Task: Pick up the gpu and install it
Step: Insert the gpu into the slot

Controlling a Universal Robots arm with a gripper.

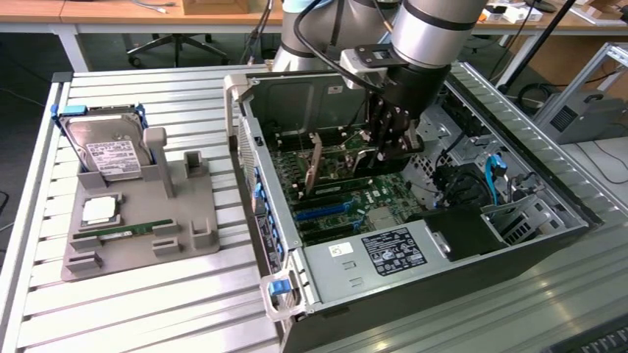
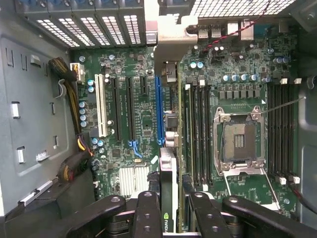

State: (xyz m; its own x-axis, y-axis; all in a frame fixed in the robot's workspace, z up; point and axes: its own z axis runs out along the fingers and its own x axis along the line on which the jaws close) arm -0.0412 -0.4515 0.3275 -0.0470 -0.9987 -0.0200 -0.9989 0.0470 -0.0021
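Hanging inside the open computer case [image 1: 329, 283] on the counter [image 1: 147, 316], the claw [image 2: 173, 201] is clamped on the gpu [image 2: 168, 181]. The card stands edge-on between the fingers [image 2: 148, 213], just above the motherboard [image 2: 141, 126] and not yet seated. The pick-up looks done, so the installing step is in hand. In the wrist view the card's edge lies close beside the long blue slot [image 2: 158, 106], running parallel to it but seemingly a little off its line. Seating it will likely call for a small sideways correction, the end bracket meeting the rear opening, and a straight, even push with no tilt, since the neighbouring memory slots [image 2: 198, 134] sit near.
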